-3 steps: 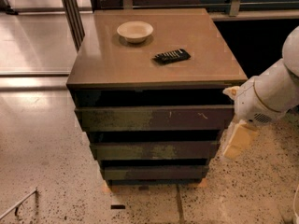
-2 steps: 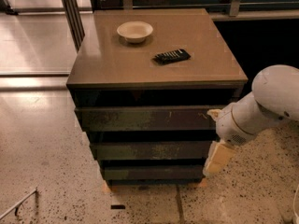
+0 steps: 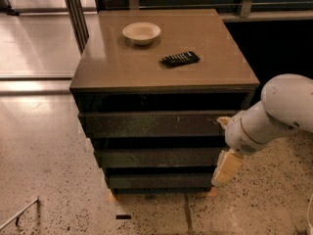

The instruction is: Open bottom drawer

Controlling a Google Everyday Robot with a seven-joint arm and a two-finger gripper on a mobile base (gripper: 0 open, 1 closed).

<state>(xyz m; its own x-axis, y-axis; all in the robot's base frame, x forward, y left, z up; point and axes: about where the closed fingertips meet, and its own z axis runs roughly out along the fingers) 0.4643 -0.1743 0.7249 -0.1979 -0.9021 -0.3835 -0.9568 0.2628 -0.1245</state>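
The cabinet has three stepped dark brown-olive drawer fronts. The bottom drawer is the narrowest and lowest front, just above the floor, and sits stepped in under the middle one. The middle drawer and the top drawer are above it. My gripper hangs from the white arm at the cabinet's right front corner, level with the middle and bottom drawers, right beside the bottom drawer's right end. Its pale tip points down.
A white bowl and a black remote lie on the cabinet top. A metal post stands behind on the left. Speckled floor spreads in front and to the left. A thin metal bar lies bottom left.
My arm and gripper have moved left and down, from beside the cabinet's right edge towards the right end of the lower drawers. The drawers have not moved.
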